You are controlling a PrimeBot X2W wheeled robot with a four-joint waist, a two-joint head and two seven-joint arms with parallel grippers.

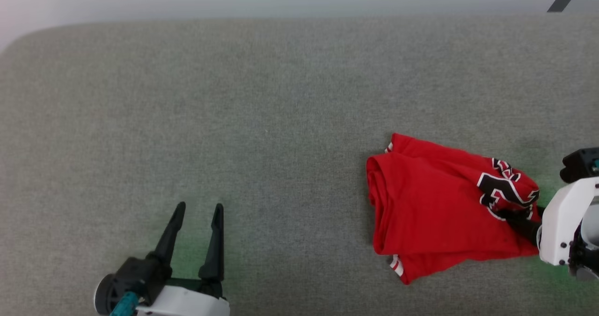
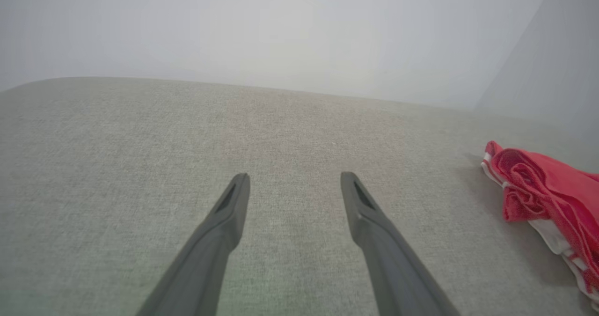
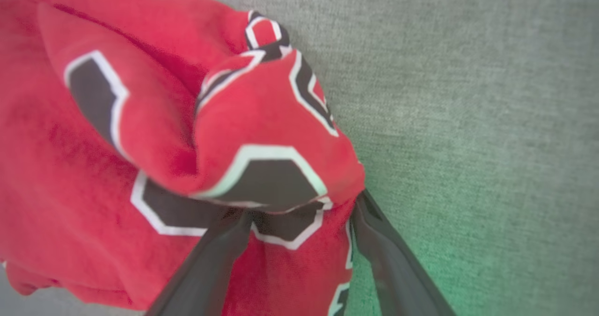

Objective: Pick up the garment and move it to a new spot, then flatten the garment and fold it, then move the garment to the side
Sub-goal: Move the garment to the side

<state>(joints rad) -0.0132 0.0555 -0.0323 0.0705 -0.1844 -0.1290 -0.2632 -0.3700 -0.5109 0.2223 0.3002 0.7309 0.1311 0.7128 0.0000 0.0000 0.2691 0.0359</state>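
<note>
while my left claw (image 1: 199, 208) hangs over the near left part of the grey fabric surface (image 1: 234, 96), i can see its two dark fingers (image 2: 224, 222) spread wide with nothing between them but bare cloth below. it is released and well apart from anything else.

the red jersey (image 1: 435, 203) lies bunched and loosely folded on the near right part of that surface, with folds rolled along the edge that faces the surface's middle. a bit of red-and-white striped trim (image 1: 396, 265) peeks out at its near corner. a black numeral (image 1: 503, 189) outlined in white is crumpled at the end toward the surface's right edge, so i cannot read it whole.

my right claw (image 3: 302, 208) comes in from the surface's right edge, low, at that crumpled end. in the right wrist view its fingers (image 3: 210, 260) stand wide apart, their tips nosed in under a puffed fold of the printed cloth, one on each side. the jaws are released, not pinching: the fabric sits between them and over the tips.
</note>
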